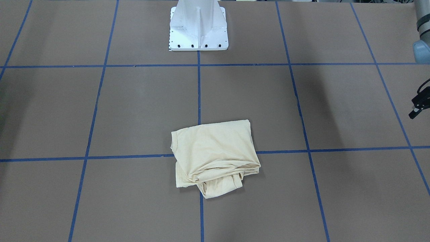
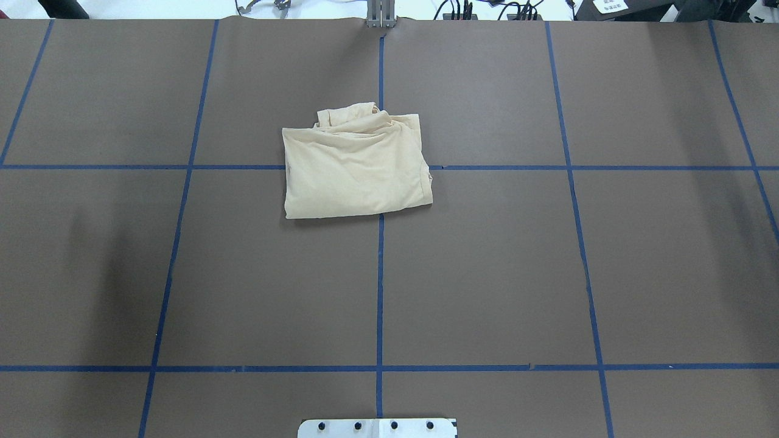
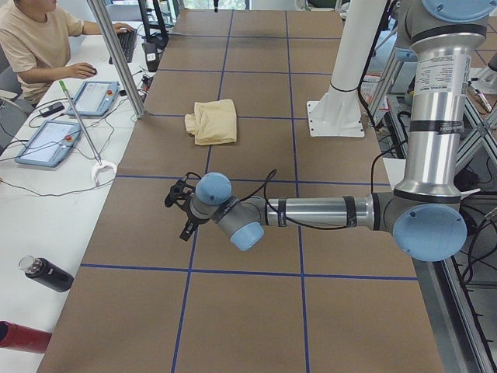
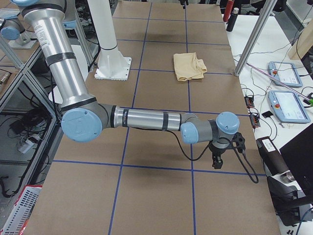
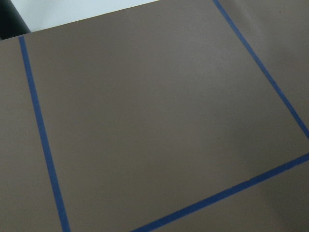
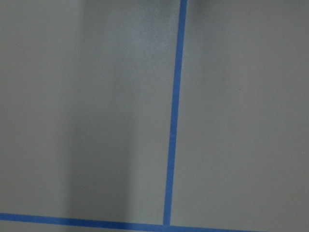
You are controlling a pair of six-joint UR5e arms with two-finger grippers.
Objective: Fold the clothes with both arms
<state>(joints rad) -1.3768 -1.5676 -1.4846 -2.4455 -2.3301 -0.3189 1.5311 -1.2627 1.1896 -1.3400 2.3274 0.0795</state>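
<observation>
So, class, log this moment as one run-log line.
T-shirt: folded, lying on table, untouched | left gripper: apart from T-shirt, over bare table | right gripper: same | open/shut: cannot tell

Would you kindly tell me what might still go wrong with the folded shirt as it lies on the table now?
1. The T-shirt is folded unevenly: bunched layers stick out past its operator-side edge, so the bundle may slump or spring open.
2. Were the left gripper or right gripper, both far off near the table ends, sent in to tidy it, they might pinch several layers there and drag the whole bundle across the table.
</observation>
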